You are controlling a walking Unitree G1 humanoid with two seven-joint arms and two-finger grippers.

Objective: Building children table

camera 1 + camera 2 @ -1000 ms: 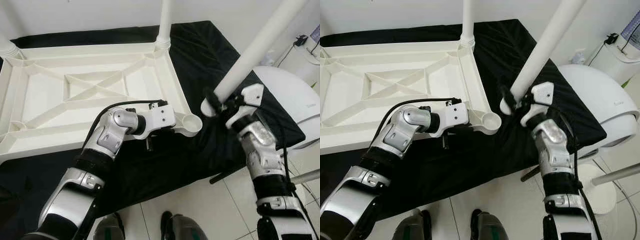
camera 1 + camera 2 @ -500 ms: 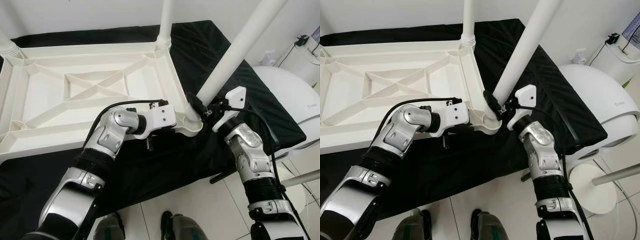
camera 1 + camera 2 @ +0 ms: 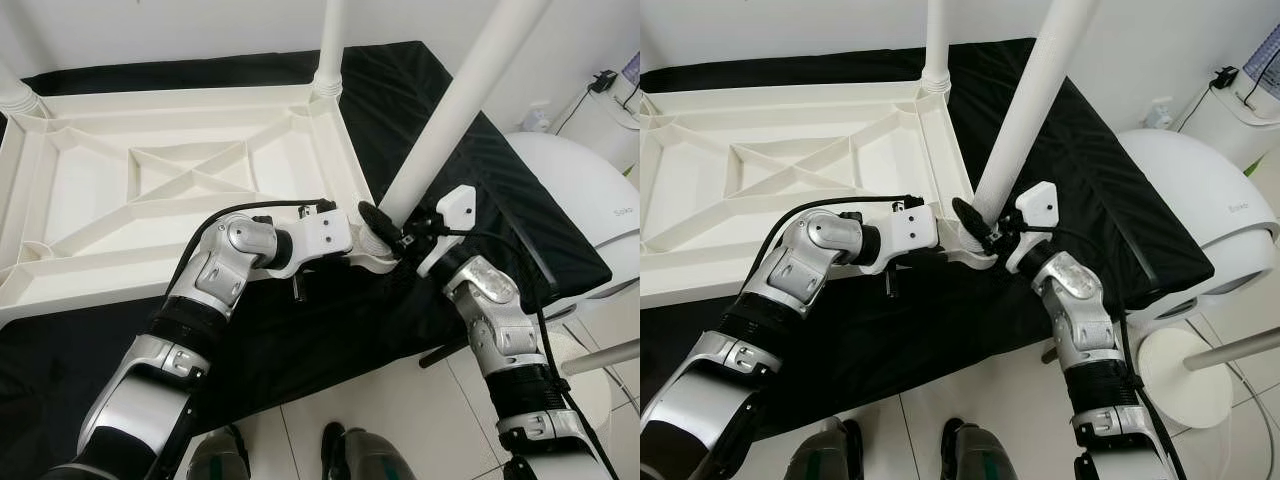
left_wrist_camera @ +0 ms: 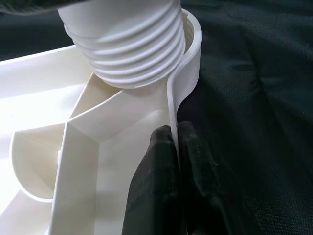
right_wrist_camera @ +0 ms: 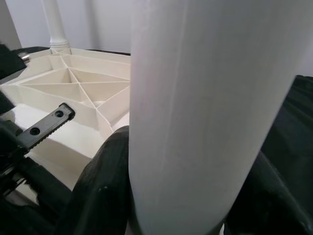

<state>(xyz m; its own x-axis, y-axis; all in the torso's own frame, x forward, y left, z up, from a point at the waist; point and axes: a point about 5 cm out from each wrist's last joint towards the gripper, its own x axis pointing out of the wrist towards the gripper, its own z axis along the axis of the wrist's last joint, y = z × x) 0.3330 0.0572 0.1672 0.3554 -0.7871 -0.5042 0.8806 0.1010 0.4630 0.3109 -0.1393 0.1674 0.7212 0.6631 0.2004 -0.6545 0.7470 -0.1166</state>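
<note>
White tabletop point(image 3: 180, 180) lies upside down at centre left, its rim clamped by the left pincer point(image 4: 171, 147). Right pincer point(image 3: 385, 225) grips a leg point(image 3: 450, 110), its threaded end at the corner socket point(image 4: 193, 54).

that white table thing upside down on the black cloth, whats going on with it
The robot is fitting a leg to the upside-down white tabletop. Its left tool pinches the tabletop's rim right beside the near corner socket. Its right tool grips the white leg near its lower end, and the leg's threaded end sits tilted at the mouth of that socket, not yet screwed home. Another leg already stands at the far corner.
</note>
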